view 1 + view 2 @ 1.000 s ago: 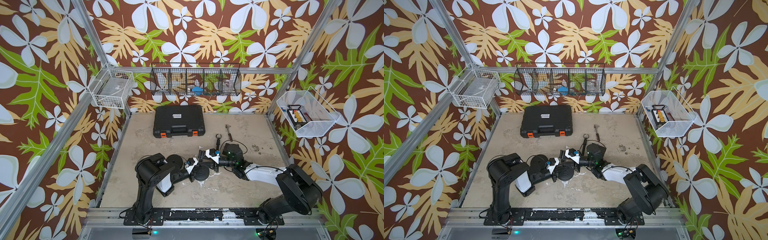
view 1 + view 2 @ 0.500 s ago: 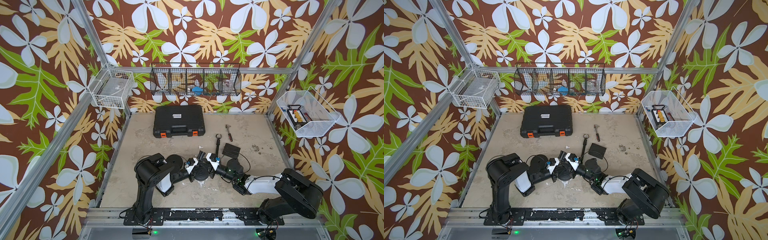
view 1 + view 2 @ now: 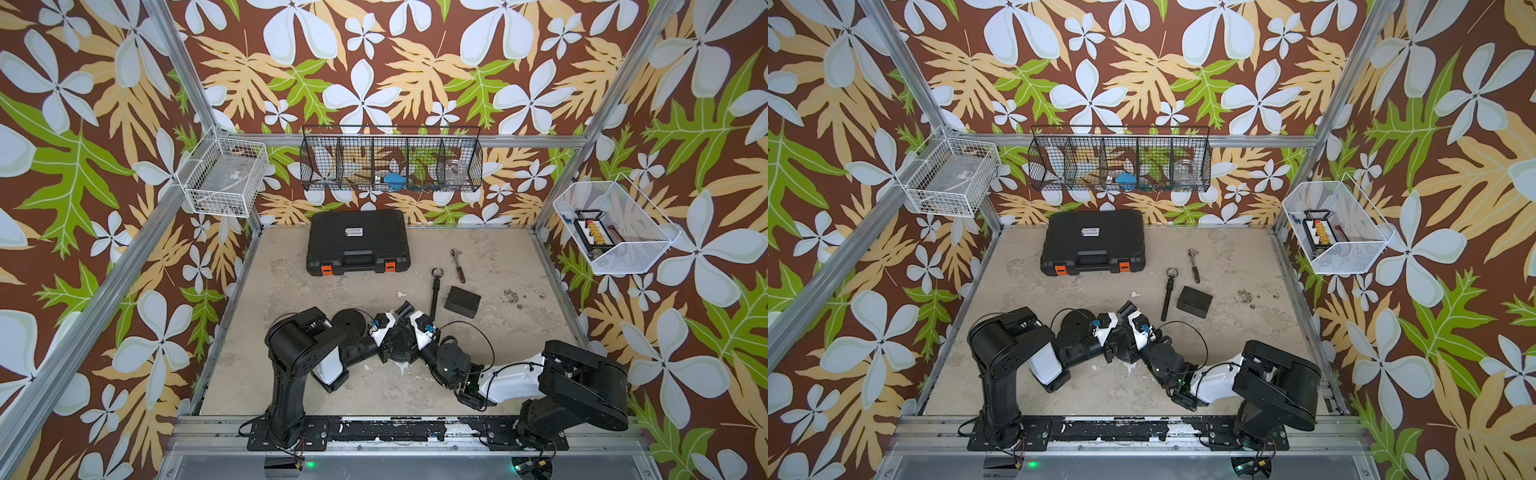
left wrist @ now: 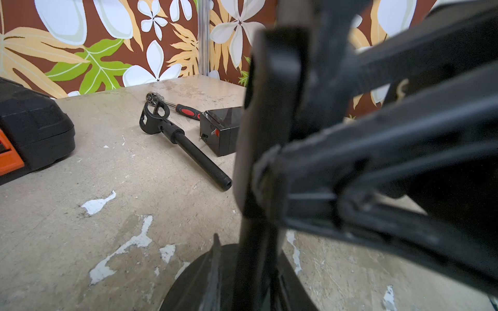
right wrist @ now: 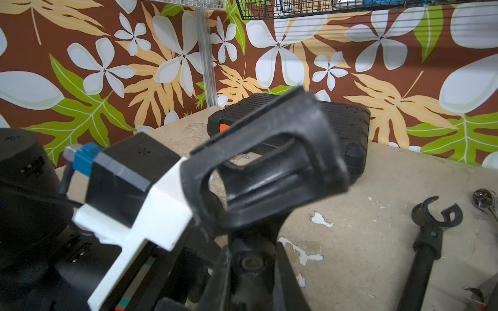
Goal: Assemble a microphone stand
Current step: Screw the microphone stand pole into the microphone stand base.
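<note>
In both top views the left arm [image 3: 303,349] and right arm [image 3: 1221,376] lay folded low over the mottled tabletop [image 3: 291,299], their wrists meeting above the round black base [image 3: 399,353]. A white wire basket [image 3: 615,245] held a rack of yellow pieces.

In the left wrist view the slim pole [image 4: 194,150] lay beside a small black box [image 4: 219,132].

In the right wrist view the looped microphone clip stood ahead, and the left fingers' gap could not be told. The right fingers [image 5: 287,280] stood narrow about a dark stub, grip unclear.
</note>
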Action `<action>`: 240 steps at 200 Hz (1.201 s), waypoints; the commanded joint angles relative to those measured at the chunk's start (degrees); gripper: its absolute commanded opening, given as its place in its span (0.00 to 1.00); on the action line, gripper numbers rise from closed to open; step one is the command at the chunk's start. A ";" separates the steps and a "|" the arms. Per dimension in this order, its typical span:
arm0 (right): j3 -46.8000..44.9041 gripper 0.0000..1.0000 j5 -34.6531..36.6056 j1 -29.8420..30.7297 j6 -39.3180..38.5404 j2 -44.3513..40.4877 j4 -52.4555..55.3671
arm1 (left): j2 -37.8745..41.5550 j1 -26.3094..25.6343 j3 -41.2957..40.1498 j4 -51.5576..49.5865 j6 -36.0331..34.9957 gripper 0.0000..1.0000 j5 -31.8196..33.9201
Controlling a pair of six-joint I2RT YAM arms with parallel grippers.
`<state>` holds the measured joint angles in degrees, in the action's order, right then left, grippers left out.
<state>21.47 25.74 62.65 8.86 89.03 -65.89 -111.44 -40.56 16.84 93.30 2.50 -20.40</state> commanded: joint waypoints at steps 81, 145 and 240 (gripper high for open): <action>-1.34 0.63 -29.81 -11.51 -7.46 -10.55 18.85 | -1.88 0.13 0.05 8.31 -0.92 0.08 0.58; 1.61 0.60 -67.44 -27.17 -16.95 -10.24 20.07 | -2.42 0.13 0.06 8.33 -1.01 0.07 0.79; 11.36 0.43 -81.00 -29.73 -23.43 -1.44 21.95 | -2.22 0.13 0.03 8.16 -1.10 0.07 0.49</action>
<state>32.75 -49.63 33.45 -13.74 86.78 -41.50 -113.30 -40.56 17.08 95.00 0.16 -20.84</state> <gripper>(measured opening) 0.471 0.182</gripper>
